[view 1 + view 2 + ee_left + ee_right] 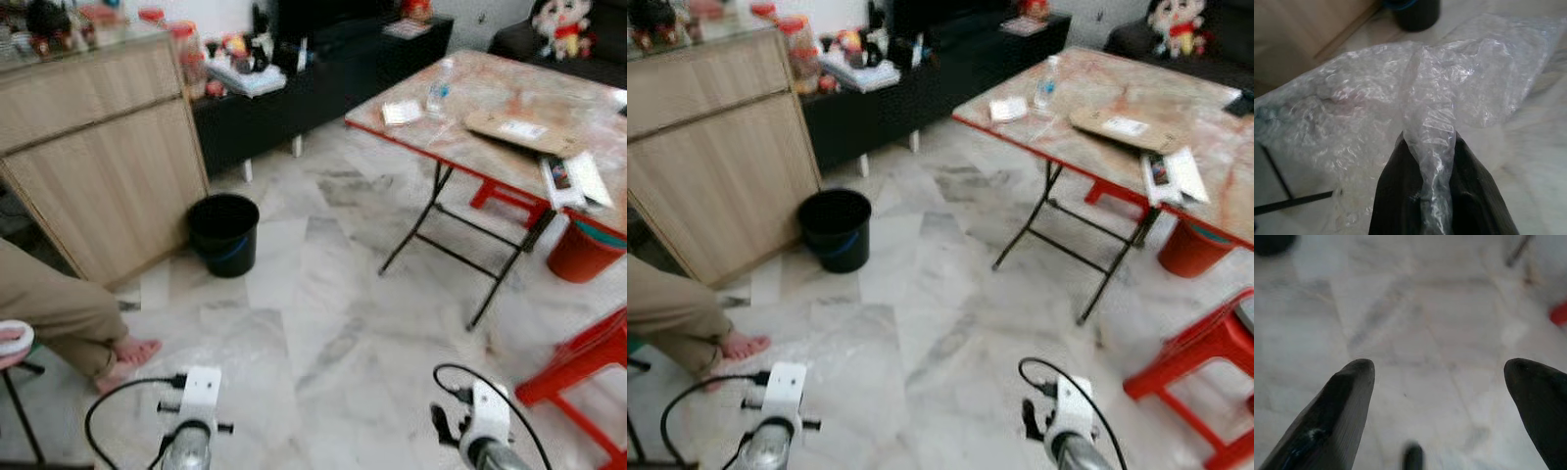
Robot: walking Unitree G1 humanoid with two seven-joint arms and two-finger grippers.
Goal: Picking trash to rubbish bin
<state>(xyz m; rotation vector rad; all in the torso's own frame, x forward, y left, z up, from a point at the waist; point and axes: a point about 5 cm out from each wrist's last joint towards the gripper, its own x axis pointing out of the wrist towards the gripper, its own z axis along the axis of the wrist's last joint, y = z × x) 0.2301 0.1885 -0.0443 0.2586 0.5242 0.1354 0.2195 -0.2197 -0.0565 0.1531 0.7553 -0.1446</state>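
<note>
A clear bubble-wrap sheet [1415, 93] is pinched between the two black fingers [1396, 191] of my left gripper [1430, 147], which is shut on it, and spreads out crumpled ahead of them. The black rubbish bin [223, 233] stands on the marble floor beside a wooden cabinet, ahead and slightly left of me; its base also appears past the wrap as the bin [1418, 12]. My right gripper [1440, 369] hangs over bare floor, open, with nothing between its fingers. Both wrists sit low at the bottom of the eye views.
A wooden cabinet [98, 157] stands left of the bin. A person's leg and bare foot [122, 357] rest on the floor at left. A folding table [509, 113] with papers and a bottle is at right, with a red stool [578, 372] and a red bucket [583, 253] near it.
</note>
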